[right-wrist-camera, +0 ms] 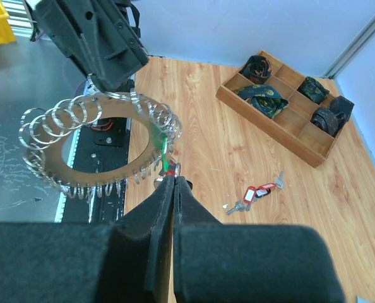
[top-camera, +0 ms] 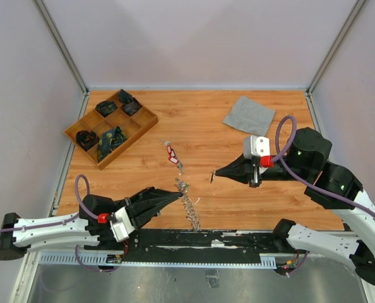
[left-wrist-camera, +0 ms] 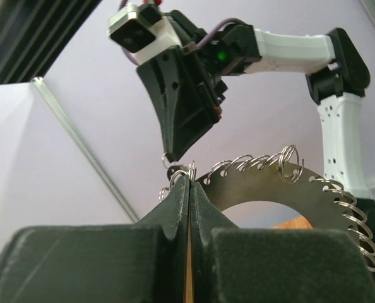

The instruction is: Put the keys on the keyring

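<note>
My left gripper [top-camera: 177, 195] is shut on the rim of the keyring [top-camera: 189, 209], a thin silver ring fringed with small split rings, and holds it on edge above the table. In the left wrist view the jaws [left-wrist-camera: 190, 178] pinch one small split ring and the keyring [left-wrist-camera: 269, 189] stands beyond them. My right gripper [top-camera: 216, 173] is shut on a small key [right-wrist-camera: 175, 168] right beside the keyring [right-wrist-camera: 93, 175]. A green-tagged key [right-wrist-camera: 165, 151] hangs on the rim there. More keys [top-camera: 172, 154] with red tags lie on the table, also in the right wrist view [right-wrist-camera: 257, 192].
A wooden compartment tray [top-camera: 134, 140] holding dark objects stands at the back left, also in the right wrist view [right-wrist-camera: 269, 134]. A grey cloth square [top-camera: 249, 115] lies at the back right. A black rail [top-camera: 200, 240] runs along the near edge.
</note>
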